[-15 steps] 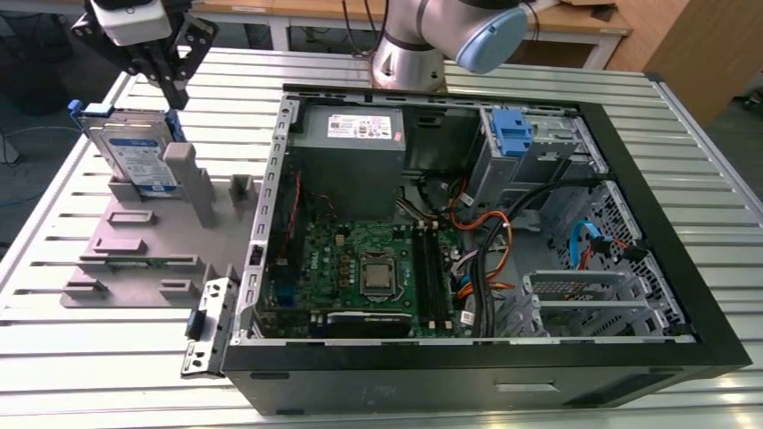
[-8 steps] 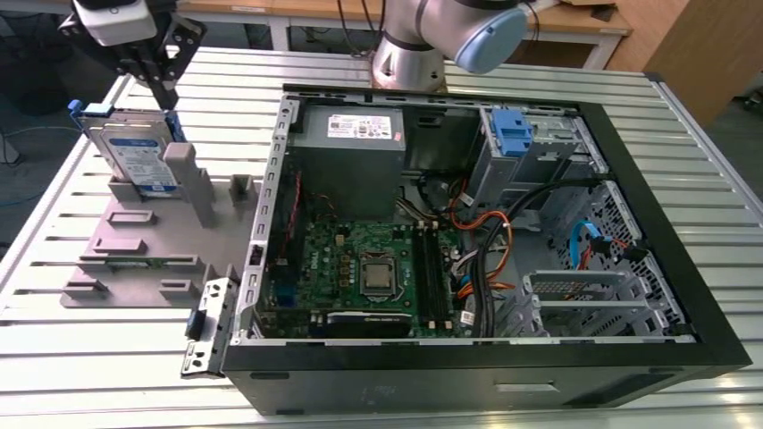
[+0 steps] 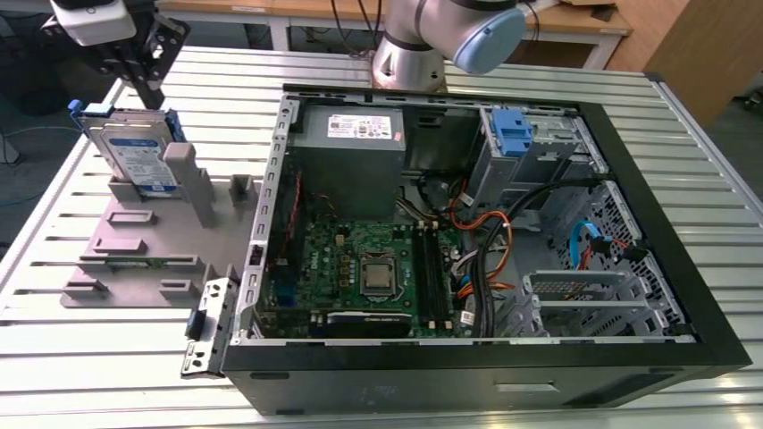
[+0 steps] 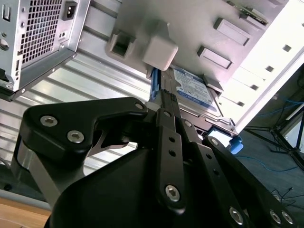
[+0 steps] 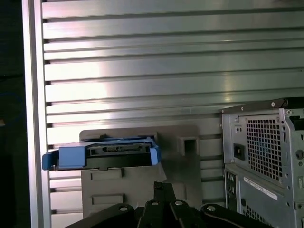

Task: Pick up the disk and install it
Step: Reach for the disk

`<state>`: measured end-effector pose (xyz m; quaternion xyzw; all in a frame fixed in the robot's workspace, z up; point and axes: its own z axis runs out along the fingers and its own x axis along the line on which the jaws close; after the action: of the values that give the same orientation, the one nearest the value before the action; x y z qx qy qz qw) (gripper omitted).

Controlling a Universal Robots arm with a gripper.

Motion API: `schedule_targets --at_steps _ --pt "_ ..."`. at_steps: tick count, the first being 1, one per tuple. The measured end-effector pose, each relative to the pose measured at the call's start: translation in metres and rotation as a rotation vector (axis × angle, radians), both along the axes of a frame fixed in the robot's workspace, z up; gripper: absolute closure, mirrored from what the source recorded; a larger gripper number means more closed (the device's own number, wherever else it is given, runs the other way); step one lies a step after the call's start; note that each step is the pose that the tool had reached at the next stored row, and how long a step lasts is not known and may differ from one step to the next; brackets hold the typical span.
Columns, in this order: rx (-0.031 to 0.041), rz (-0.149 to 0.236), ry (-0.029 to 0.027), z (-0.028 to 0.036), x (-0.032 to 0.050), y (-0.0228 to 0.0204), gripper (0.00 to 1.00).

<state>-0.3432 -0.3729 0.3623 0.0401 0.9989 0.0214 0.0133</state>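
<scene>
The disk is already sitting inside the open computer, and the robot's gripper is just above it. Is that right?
Not quite. The disk isn't inside the computer. It stands upright in the grey stand outside it, on the exterior view's left of the computer. The exterior view shows this. The gripper is just above the disk, as you said.

Slatted table [image 3: 71, 357] offers open room on exterior view's left of computer case [image 3: 477, 393]. Grey holder [image 3: 131, 241] stands in that strip, near case wall. Disk [image 3: 129, 156] upright in holder, grey post [image 3: 181, 174] just beside, on case side. Air above disk open; gripper [image 3: 149, 94] hangs there. Inside case, cables [image 3: 495, 223] crowd middle, metal cage [image 3: 560, 152] fills corner.
</scene>
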Motion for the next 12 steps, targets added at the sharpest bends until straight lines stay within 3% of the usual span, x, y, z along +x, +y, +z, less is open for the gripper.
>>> schedule_targets --at_steps 12 --pt "0.0001 0.0 -0.0002 -0.0048 -0.0151 0.0033 0.89"
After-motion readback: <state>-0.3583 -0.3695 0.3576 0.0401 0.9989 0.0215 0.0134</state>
